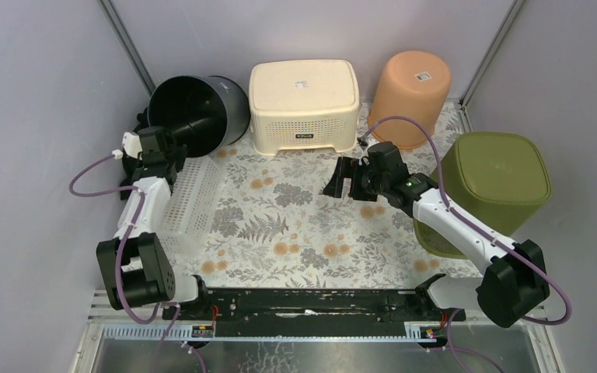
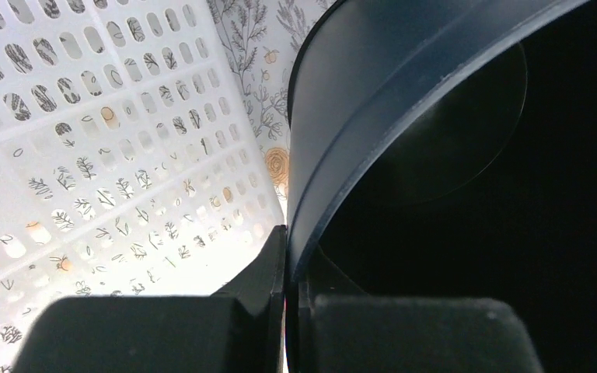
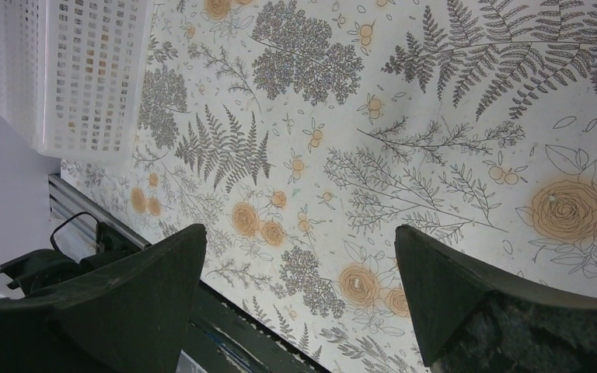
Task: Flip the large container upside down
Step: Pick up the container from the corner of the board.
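Left wrist view: bin point(image 2: 435, 116) on its side, rim pinched between closed jaws of left gripper point(image 2: 286, 256). Lying at back left of table point(image 1: 303, 225), mouth turned forward-left toward those jaws, long axis roughly level and running back-right away from them. Basket point(image 1: 190, 194) just beside, on near side. Right gripper point(image 1: 342, 180) wide open, empty, mid-table, well apart. Left arm nearer by far. Judged next: rim lifted and swung over base.
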Robot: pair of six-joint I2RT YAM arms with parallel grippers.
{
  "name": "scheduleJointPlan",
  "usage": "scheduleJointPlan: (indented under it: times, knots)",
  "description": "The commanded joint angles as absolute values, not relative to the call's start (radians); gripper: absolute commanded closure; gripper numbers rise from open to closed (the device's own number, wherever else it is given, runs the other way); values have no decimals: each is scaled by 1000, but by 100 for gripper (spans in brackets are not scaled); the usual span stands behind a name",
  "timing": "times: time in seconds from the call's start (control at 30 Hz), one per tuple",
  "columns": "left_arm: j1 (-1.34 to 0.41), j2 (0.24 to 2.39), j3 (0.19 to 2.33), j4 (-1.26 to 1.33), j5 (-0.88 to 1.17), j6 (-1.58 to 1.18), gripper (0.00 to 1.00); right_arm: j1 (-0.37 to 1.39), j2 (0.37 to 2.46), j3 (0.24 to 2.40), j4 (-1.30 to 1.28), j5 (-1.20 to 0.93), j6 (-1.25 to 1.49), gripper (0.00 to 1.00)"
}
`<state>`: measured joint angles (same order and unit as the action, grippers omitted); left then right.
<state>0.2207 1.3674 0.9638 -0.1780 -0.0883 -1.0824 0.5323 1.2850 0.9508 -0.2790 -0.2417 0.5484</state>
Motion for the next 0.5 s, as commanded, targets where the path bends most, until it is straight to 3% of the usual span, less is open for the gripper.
scheduleJointPlan:
  times: [0.0,0.47]
  knots:
    - [215,1258,1006,66,-7,-1079,100,558,1229,1004,-308,-194,555,2]
    - [214,1145,1084,111,193,-1068,100,575,1149,1031,-384,-150,552,2]
